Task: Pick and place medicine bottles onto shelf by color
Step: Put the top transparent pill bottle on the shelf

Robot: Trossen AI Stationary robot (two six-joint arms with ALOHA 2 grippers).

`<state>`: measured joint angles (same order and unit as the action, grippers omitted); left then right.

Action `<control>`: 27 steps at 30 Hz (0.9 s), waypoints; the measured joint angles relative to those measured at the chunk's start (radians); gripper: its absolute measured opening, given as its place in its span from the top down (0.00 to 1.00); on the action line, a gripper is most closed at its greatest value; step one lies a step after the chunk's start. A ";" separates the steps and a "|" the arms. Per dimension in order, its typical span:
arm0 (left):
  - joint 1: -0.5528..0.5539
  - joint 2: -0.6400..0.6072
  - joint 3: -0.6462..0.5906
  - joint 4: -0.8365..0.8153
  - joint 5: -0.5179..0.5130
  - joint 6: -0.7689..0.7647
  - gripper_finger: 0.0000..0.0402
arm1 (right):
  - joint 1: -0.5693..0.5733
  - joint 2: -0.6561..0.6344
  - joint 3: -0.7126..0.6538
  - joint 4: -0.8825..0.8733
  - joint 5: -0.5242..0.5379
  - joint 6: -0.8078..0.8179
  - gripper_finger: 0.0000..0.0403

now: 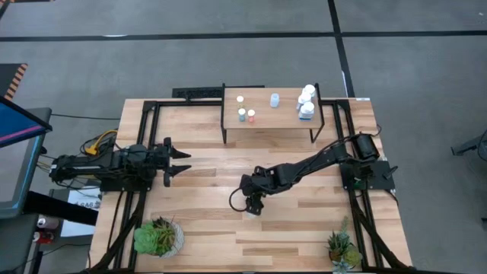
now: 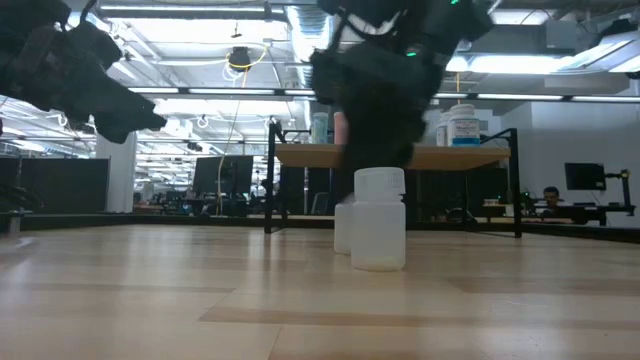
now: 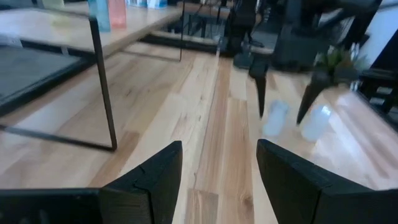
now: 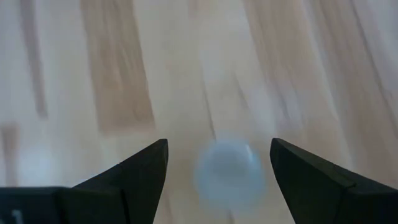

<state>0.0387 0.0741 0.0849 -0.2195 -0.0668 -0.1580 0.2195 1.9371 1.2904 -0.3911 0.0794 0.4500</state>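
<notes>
The shelf point(image 1: 270, 122) stands at the table's far side. It carries small bottles point(image 1: 243, 114), one orange point(image 1: 251, 116), a pale blue one point(image 1: 275, 100) and larger white ones point(image 1: 307, 110). Two pale bottles with white caps stand upright on the tabletop, one in front point(image 2: 379, 220) and one behind it point(image 2: 345, 228). My right gripper point(image 1: 247, 205) is open above them, fingers pointing down. One bottle point(image 4: 229, 174) lies between its fingers, which stand apart from it. My left gripper point(image 1: 186, 163) is open and empty at the table's left.
Two potted green plants stand near the table's front edge, one left point(image 1: 158, 236) and one right point(image 1: 342, 250). The shelf's thin black legs point(image 3: 102, 81) reach down to the table. Bare wood lies between my left gripper and the two bottles.
</notes>
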 joint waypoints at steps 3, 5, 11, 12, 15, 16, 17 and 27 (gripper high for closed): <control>0.000 0.007 0.000 0.001 0.002 0.000 0.51 | -0.006 0.001 -0.001 -0.013 -0.003 0.001 0.25; 0.000 0.004 0.000 0.001 0.001 0.000 0.51 | -0.006 0.001 -0.002 -0.003 -0.003 0.001 0.25; 0.000 0.009 0.000 0.002 0.000 0.000 0.51 | -0.006 0.001 -0.001 -0.018 -0.003 0.011 0.26; 0.000 0.010 0.000 0.001 0.001 0.000 0.51 | -0.006 0.001 -0.001 -0.022 -0.003 0.018 0.27; 0.000 0.010 0.000 0.001 0.000 0.000 0.51 | -0.006 0.001 -0.001 -0.017 -0.003 0.021 0.34; 0.000 0.010 0.000 0.001 0.000 0.000 0.51 | -0.008 0.001 -0.001 -0.017 -0.003 0.021 0.36; 0.000 0.011 0.000 0.001 0.001 0.000 0.51 | -0.012 0.001 -0.001 -0.019 -0.003 0.021 0.40; 0.000 0.011 0.000 0.001 0.000 0.000 0.51 | -0.026 -0.009 0.000 -0.026 -0.004 0.044 0.69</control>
<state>0.0387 0.0849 0.0847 -0.2184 -0.0666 -0.1577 0.1936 1.9284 1.2908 -0.4169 0.0755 0.4943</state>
